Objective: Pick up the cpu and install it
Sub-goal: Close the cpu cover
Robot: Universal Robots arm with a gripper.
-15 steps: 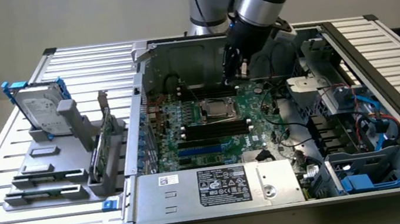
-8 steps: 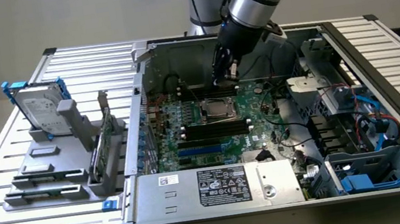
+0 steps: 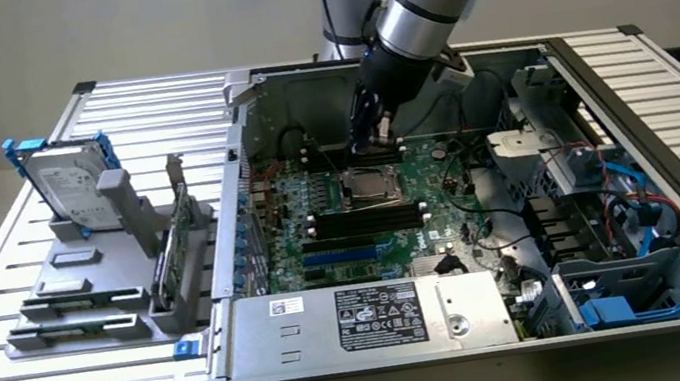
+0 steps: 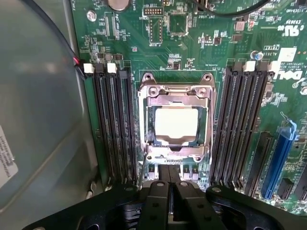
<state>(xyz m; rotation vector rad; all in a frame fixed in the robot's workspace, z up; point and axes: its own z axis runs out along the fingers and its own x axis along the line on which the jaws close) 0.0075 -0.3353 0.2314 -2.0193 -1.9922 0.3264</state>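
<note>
The cpu, a pale silvery square, lies flat inside the dark metal-framed socket on the green motherboard. In the exterior view the cpu shows as a small grey square in the middle of the board. My gripper hovers just beside the socket's edge, its two black fingers pressed together with nothing between them. From outside, the gripper hangs inside the open computer case, a little above the board and just behind the socket.
Black memory slots flank the socket on both sides, with more slots and a blue slot beyond. A grey stand holding an upright silver hard drive stands at the exterior view's left. Cables and drive bays fill the case's right part.
</note>
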